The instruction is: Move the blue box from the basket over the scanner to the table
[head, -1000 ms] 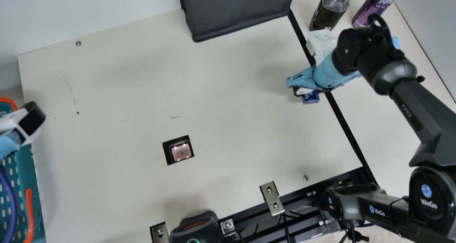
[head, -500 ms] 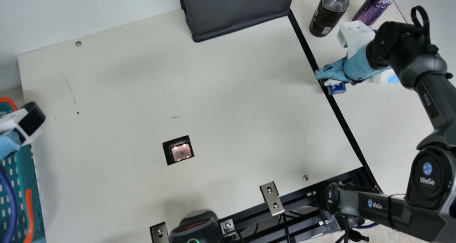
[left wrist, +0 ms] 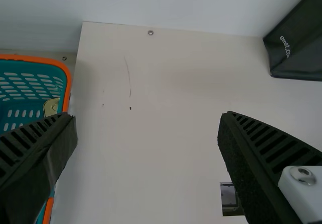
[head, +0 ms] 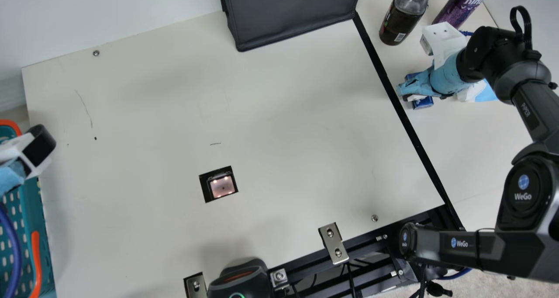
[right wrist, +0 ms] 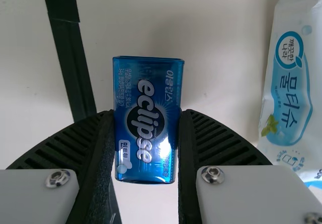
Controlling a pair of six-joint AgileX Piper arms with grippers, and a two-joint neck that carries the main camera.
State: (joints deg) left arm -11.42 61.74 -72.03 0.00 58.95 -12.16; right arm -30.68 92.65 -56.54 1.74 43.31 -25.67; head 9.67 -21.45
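**Blue box (right wrist: 148, 118) pinched by its long edges, beyond the black strip (right wrist: 70, 58)**

The right gripper (right wrist: 147, 116) is closed around the box's two long sides, probably so the broad face below can meet the surface (head: 284, 114) flat on release. Whether it touches down, I cannot tell. The spot, short of the bottle (head: 399, 20) and can (head: 463, 5) and beside the wipes packet (right wrist: 289, 93), looks chosen to join them, well apart from the scanner (head: 222, 186). The left gripper (left wrist: 147, 117) is spread wide and empty near the basket (left wrist: 65, 80), likely parked out of the way.
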